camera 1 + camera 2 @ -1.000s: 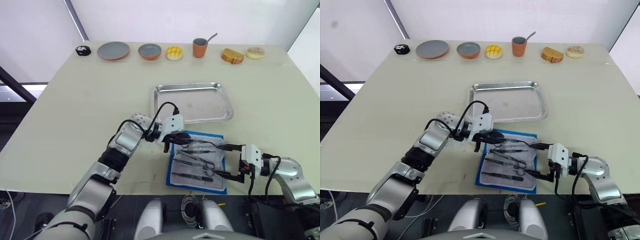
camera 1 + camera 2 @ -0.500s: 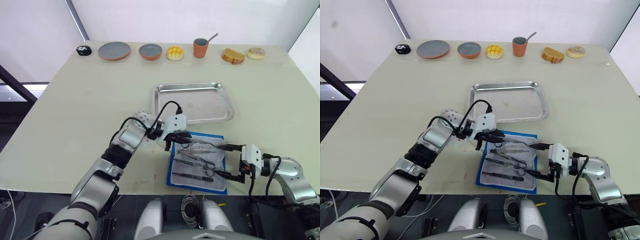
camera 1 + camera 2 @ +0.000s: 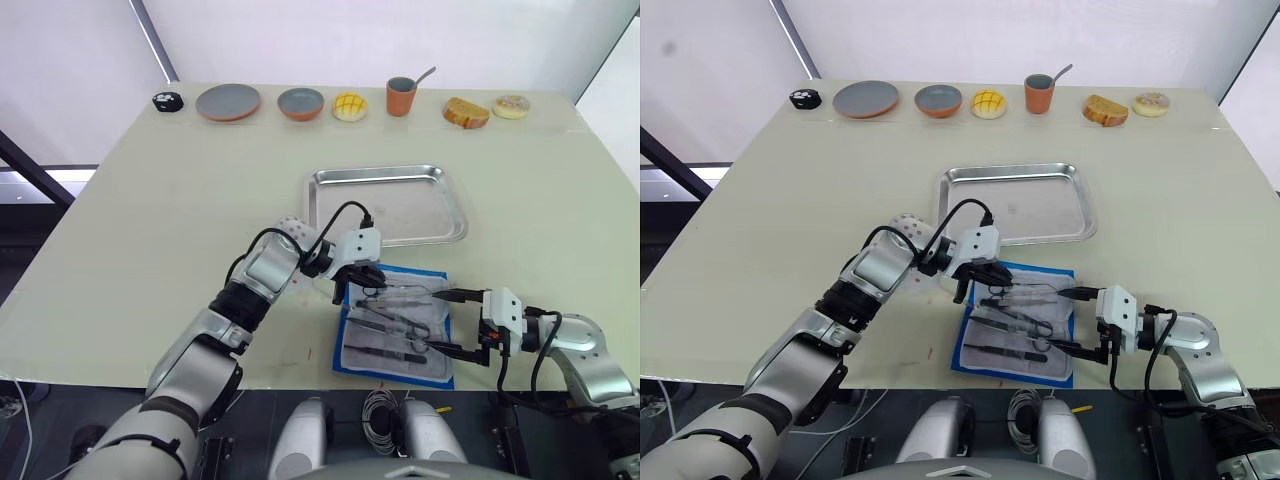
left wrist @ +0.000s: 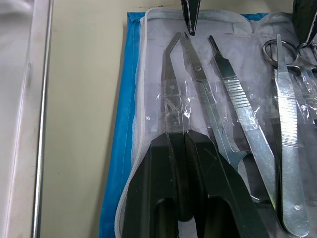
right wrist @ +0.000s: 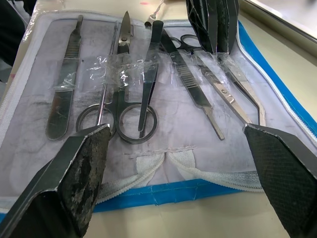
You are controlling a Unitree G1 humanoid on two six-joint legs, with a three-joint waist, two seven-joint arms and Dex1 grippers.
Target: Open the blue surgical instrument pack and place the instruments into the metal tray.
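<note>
The blue surgical instrument pack (image 3: 394, 323) lies unfolded near the front edge of the worktop (image 3: 150, 220), just in front of the metal tray (image 3: 386, 204), grey-white lining up, with the instruments (image 5: 148, 79) side by side on it under clear tape strips. Left gripper (image 4: 184, 144) sits over the pack's tray-side end, fingers (image 4: 158, 163) pressed together on the bent-tip forceps (image 4: 171, 84) nearest that blue border. Right gripper (image 3: 448, 322) is at the pack's right edge, fingers (image 5: 81, 168) spread wide, holding nothing
</note>
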